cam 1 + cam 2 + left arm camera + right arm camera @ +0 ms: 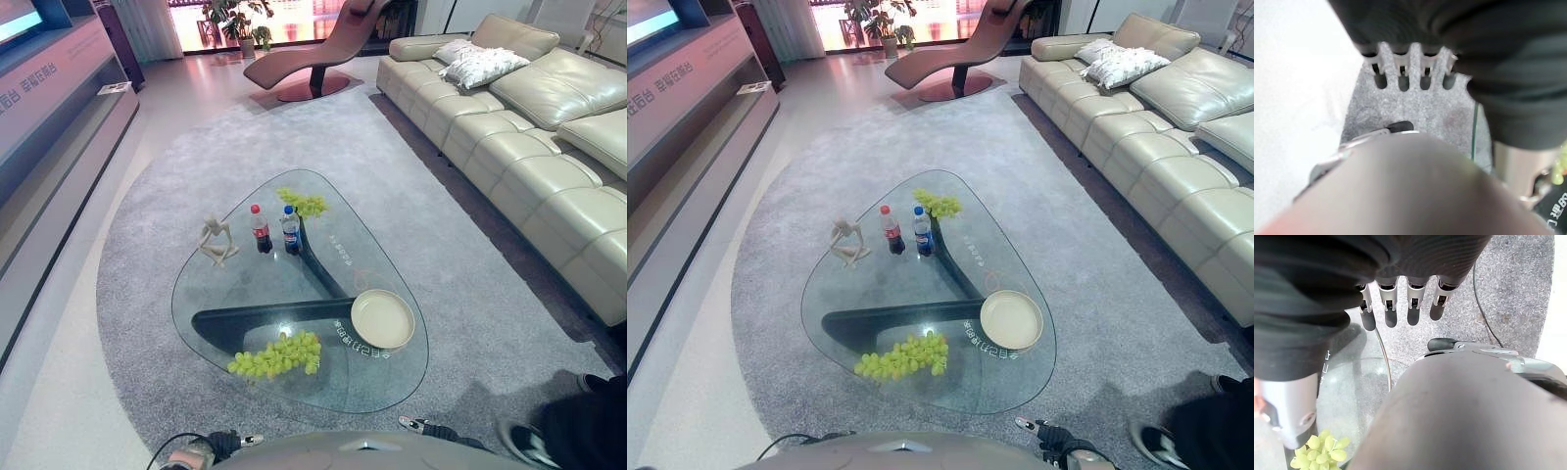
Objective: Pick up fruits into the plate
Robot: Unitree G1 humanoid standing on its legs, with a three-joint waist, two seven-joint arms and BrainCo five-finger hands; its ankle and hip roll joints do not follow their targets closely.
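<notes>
Two bunches of green grapes lie on the glass table (392, 372): the near bunch (277, 355) at lower centre of the frame, the far bunch (304, 204) at upper centre. One cream plate (382, 318) sits right of the near bunch, empty. Grapes are likely light, soft and easily bruised, with berries that pull off; a cupped hold under the cluster or by the stem seems safest. Left hand (1410, 63) and right hand (1400, 308) hang low, fingers straight, holding nothing.

Left hand (1410, 58) above grey carpet (1415, 105)
</notes>
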